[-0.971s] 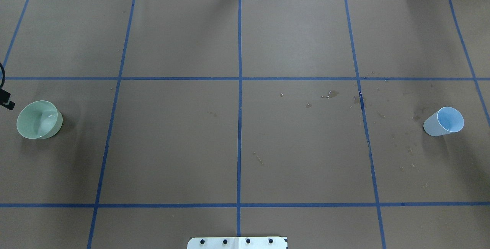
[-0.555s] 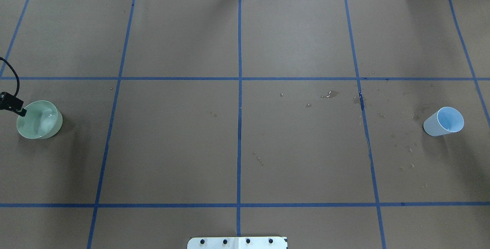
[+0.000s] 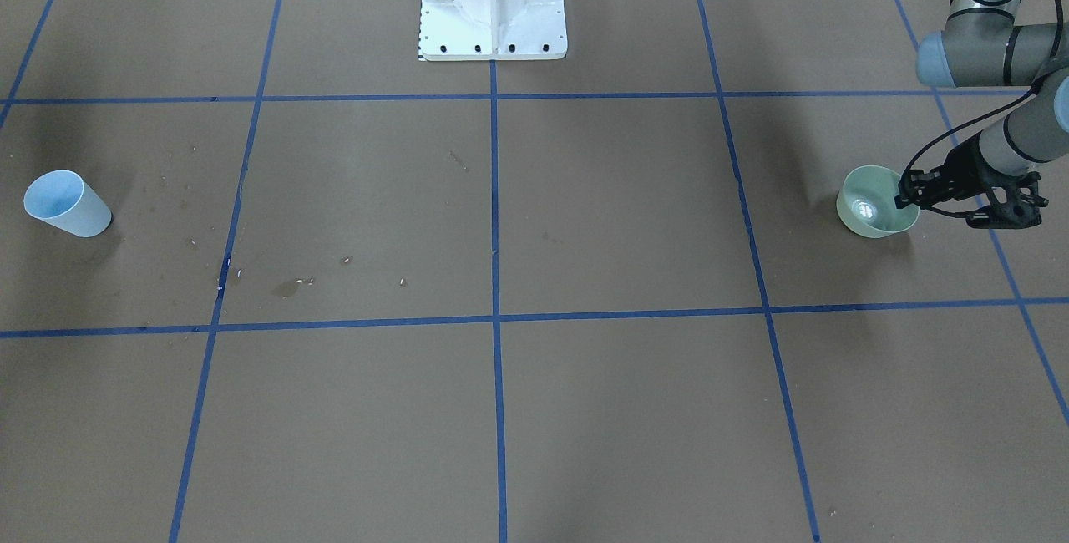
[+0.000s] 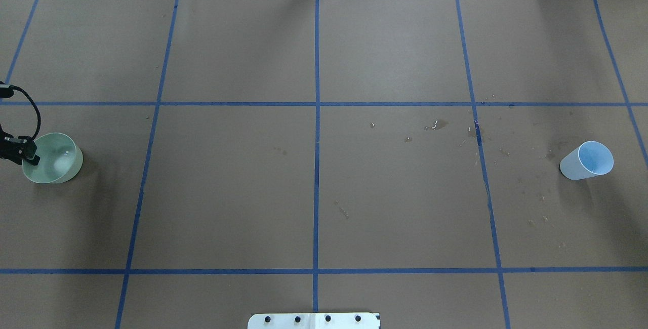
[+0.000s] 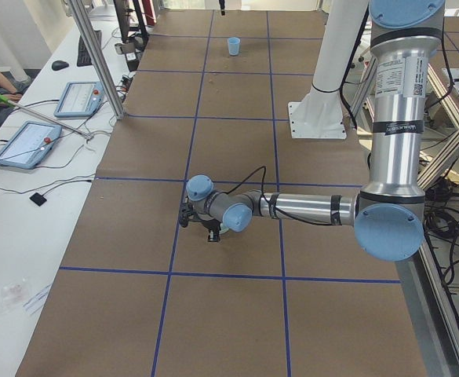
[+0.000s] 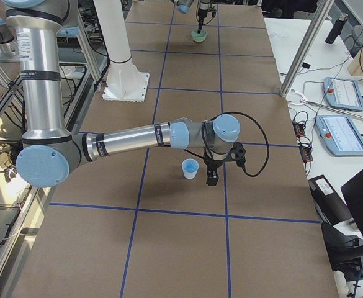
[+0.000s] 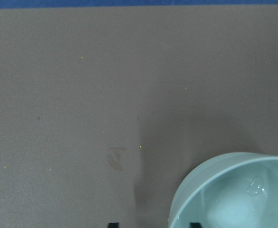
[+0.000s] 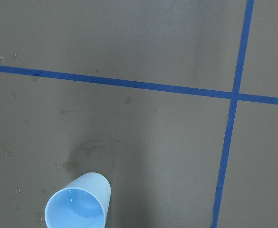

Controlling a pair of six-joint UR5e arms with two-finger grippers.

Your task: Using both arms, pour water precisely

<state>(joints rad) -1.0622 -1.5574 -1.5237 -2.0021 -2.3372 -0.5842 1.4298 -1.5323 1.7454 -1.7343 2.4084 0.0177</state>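
A pale green bowl (image 3: 864, 228) stands at the table's left end in the overhead view (image 4: 71, 169). A little water (image 3: 863, 210) glints inside it and shows in the left wrist view (image 7: 255, 187). My left gripper (image 3: 906, 190) is closing at the bowl's rim (image 4: 31, 156). In the left wrist view its fingertips (image 7: 112, 224) stand either side of the bowl's wall (image 7: 200, 180). A light blue cup (image 4: 574, 167) stands upright at the right end. My right gripper (image 6: 211, 174) hovers just beside the cup (image 6: 189, 168). I cannot tell whether it is open or shut.
The white pedestal (image 3: 493, 4) stands at the table's robot-side edge. Wet spots and drops (image 4: 440, 124) mark the brown paper right of centre. Blue tape lines divide the table. Tablets and cables (image 5: 25, 141) lie on the side bench.
My left gripper has come in from the table's left edge and moved over the green bowl's left rim. The blue cup has not moved.
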